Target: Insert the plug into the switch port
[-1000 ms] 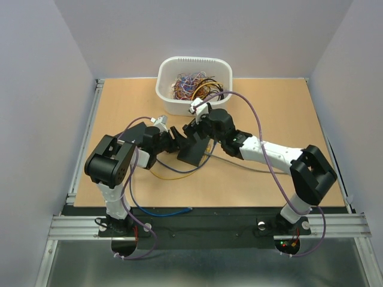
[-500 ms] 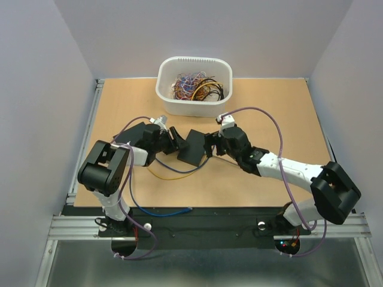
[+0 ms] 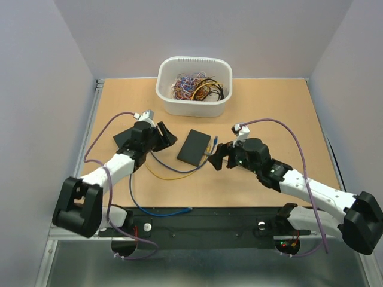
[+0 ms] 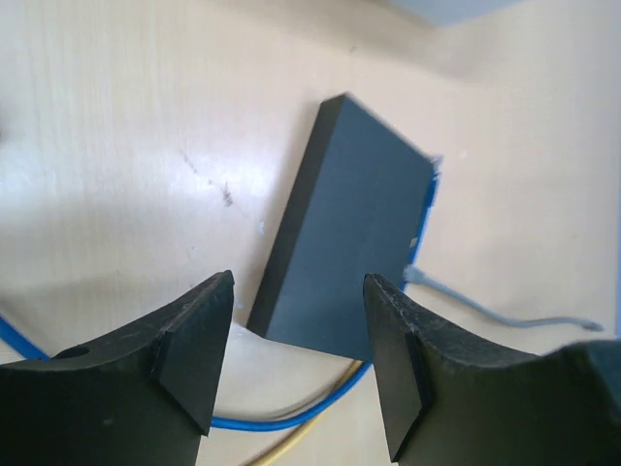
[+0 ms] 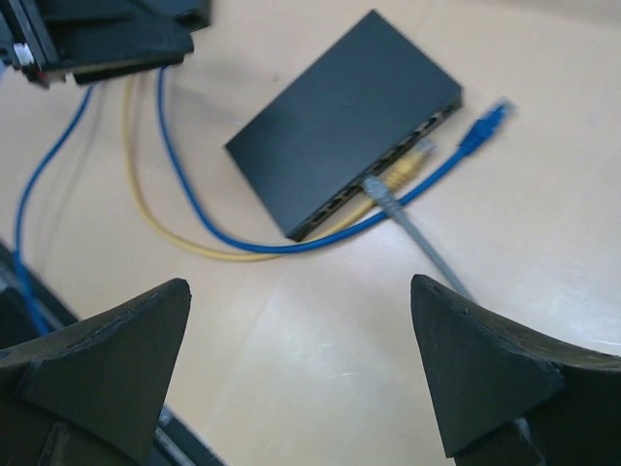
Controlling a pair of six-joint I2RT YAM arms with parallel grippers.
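The black switch [image 3: 194, 147] lies flat on the table between my two grippers. In the right wrist view its port face [image 5: 388, 165] points right. A yellow plug [image 5: 415, 160] and a grey plug [image 5: 376, 187] sit at the ports; I cannot tell how deep. A blue plug [image 5: 485, 123] lies loose beside the switch's corner. My left gripper [image 3: 169, 138] is open and empty just left of the switch [image 4: 354, 233]. My right gripper [image 3: 219, 159] is open and empty just right of the switch, over the grey cable [image 5: 437, 254].
A white basket [image 3: 222, 72] of tangled wires stands at the back. Blue cable [image 3: 164, 212] and yellow cable [image 3: 170, 175] loop over the table in front of the switch. A flat black piece [image 3: 124, 139] lies under the left arm.
Both grippers have let go of the switch and backed off, the left to the left, the right to the right and nearer. The switch now lies flat.
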